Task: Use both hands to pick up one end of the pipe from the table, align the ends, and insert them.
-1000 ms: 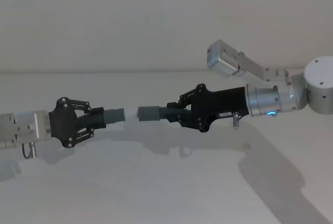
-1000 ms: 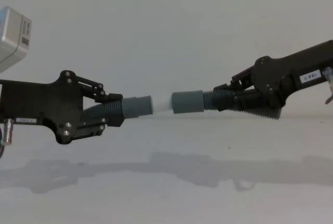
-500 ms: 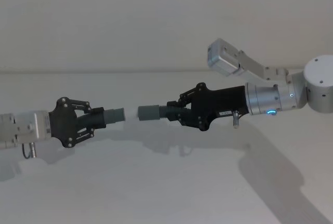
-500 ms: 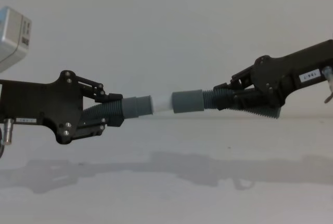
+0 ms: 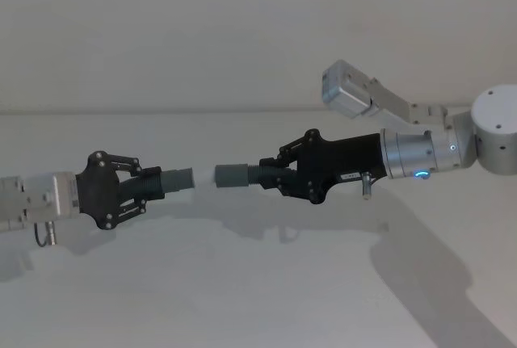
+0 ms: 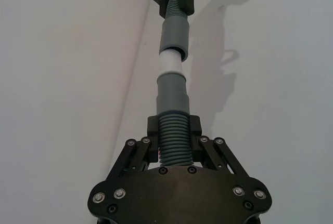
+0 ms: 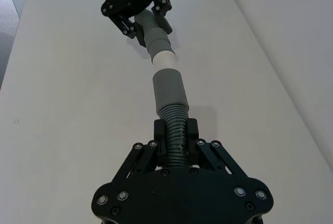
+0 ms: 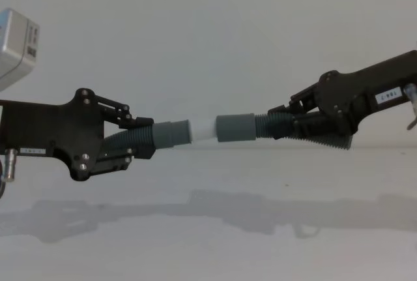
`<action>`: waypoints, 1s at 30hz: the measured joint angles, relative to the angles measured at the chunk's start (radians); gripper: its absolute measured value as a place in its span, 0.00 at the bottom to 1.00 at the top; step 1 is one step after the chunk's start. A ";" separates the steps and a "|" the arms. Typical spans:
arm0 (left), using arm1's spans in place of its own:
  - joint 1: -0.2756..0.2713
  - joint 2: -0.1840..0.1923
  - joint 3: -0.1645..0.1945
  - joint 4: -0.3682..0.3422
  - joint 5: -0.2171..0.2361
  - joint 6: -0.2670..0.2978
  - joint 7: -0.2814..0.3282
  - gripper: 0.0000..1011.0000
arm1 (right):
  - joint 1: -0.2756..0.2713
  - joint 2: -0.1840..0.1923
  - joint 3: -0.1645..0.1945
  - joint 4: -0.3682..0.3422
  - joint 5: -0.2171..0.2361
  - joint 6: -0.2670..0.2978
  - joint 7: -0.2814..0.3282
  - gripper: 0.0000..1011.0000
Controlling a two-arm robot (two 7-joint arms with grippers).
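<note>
While both arms hold the pipe clear of the table [image 5: 242, 283], the left gripper [image 8: 133, 143] has its jaws closed on the corrugated section of the pipe [image 6: 174, 138] directly behind one cuff, and the right gripper [image 8: 291, 121] has its jaws closed on the corrugated section behind the other cuff. Forward of the left jaws, the grey cuff [image 8: 171, 133] projects in line with the gripper body and ends in the narrower white tip [image 8: 204, 130]. Forward of the right jaws, a short run of ribbed hose leads to the plain wider sleeve [image 8: 236, 128], whose open mouth faces the white tip. In the chest view the tip meets the sleeve mouth; in the left wrist view the tip [image 6: 170, 63] sits at the sleeve rim [image 6: 173, 33], and whether it has entered cannot be determined. In the right wrist view the sleeve [image 7: 169, 91] and the tip [image 7: 163, 56] lie nearly on one axis, with a slight angle between them. Behind the right jaws, a further length of ribbed hose [image 8: 326, 139] runs back beneath the gripper body. In the head view the left gripper [image 5: 144, 189] and the right gripper [image 5: 275, 175] face each other with the two cuffs between them, above the table.
</note>
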 joint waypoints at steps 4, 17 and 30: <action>0.000 0.000 0.000 0.000 0.000 0.000 0.000 0.30 | 0.002 0.002 -0.002 0.000 0.001 0.002 -0.001 0.21; 0.000 0.000 0.000 0.000 0.000 0.000 0.000 0.30 | 0.011 0.008 -0.011 0.003 0.006 0.004 -0.005 0.21; 0.000 0.000 0.000 0.000 0.000 0.000 0.000 0.30 | 0.023 0.005 -0.023 0.007 0.013 0.001 -0.004 0.21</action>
